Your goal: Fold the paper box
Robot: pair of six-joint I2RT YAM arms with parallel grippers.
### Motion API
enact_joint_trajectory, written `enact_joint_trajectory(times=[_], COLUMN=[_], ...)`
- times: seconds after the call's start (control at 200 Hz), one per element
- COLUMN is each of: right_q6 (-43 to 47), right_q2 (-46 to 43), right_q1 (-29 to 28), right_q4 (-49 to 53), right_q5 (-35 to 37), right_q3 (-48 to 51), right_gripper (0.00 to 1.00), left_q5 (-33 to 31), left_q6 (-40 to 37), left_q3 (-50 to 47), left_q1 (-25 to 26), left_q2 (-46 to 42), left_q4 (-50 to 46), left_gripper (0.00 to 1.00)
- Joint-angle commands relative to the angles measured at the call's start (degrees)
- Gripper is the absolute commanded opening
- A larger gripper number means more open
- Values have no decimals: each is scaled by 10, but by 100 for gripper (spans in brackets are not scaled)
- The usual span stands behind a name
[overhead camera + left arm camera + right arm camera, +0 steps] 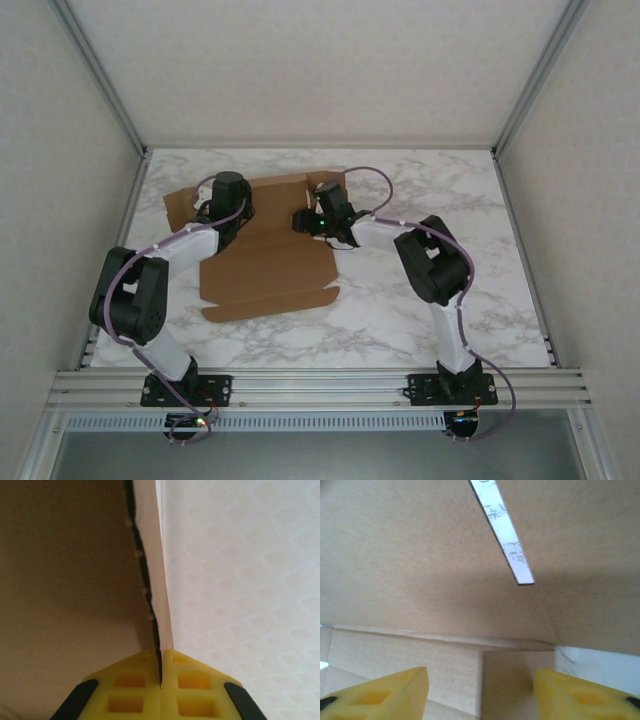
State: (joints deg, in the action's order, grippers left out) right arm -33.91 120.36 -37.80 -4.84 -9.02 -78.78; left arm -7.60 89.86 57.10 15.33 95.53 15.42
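The paper box [265, 275] lies on the worktop [400, 310] left of centre, and its raised panel, pinched in the closed left tool [161, 655], is best folded over slowly while the crease is steadied by the empty, parted right tool [480, 685].

The far part of the paper box [265, 275] is hidden in the top view under the left arm [190, 245] and the right arm [385, 232]; the fingers there are too small to make out. From the left wrist, the box above the left gripper [161, 652] is a brown blur running off the top and left edges, and the bottom edge cuts the gripper. From the right wrist, the box runs off every edge and the right gripper [481, 680] is cut at the bottom.
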Motion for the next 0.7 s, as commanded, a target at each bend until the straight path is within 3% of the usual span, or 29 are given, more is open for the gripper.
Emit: enact_joint_trajectory(times=[0.0, 0.25, 0.486, 0.696], right_q6=[39, 56, 74, 86], right_q2=[-81, -179, -276, -349], right_q1=[0, 22, 53, 90], right_q4=[-13, -33, -27, -25], right_q5=[1, -34, -1, 37], right_q3=[23, 106, 160, 188], right_gripper=[58, 56, 55, 56], left_q5=[14, 7, -8, 12], left_q6=[-17, -41, -109, -143], left_q3=[-21, -42, -64, -132], left_q1=[4, 10, 18, 28], left_q2=[4, -15, -58, -94], left_q4=[-65, -50, 5, 168], left_gripper=[0, 0, 0, 0])
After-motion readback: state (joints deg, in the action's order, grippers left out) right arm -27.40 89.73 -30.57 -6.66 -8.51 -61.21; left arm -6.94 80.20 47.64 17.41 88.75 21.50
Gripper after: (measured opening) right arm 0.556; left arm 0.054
